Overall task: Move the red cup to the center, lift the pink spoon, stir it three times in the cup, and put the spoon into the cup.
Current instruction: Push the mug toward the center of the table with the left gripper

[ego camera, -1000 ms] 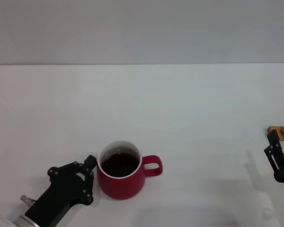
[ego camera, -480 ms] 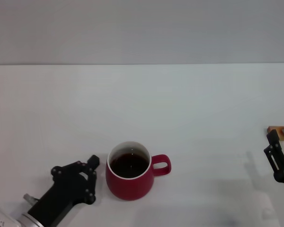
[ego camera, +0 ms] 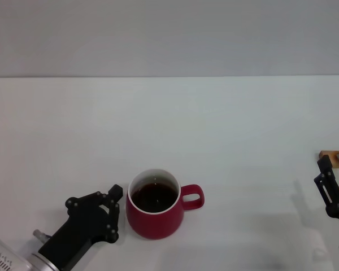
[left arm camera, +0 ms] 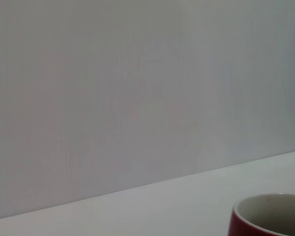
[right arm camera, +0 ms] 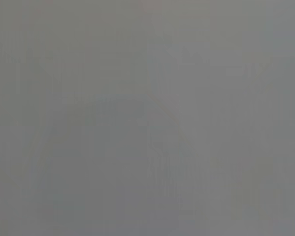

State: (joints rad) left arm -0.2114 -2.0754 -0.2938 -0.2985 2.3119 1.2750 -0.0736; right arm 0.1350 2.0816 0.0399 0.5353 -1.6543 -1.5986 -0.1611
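The red cup (ego camera: 155, 217) stands on the white table near the front, a little left of the middle. Its handle points right and dark liquid fills it. My left gripper (ego camera: 115, 213) is closed and empty, right beside the cup's left side at table height. The cup's rim also shows in the left wrist view (left arm camera: 270, 216). My right gripper (ego camera: 330, 189) is at the table's right edge, partly cut off by the frame. The pink spoon is not in view. The right wrist view shows only plain grey.
A small orange-brown wooden object (ego camera: 333, 156) lies at the far right edge, just behind my right gripper. The white table (ego camera: 214, 130) runs back to a grey wall.
The cup slid to the right from one second ago, then stayed put. My left gripper followed it to the right and now sits closer to its left side. The right arm has not moved.
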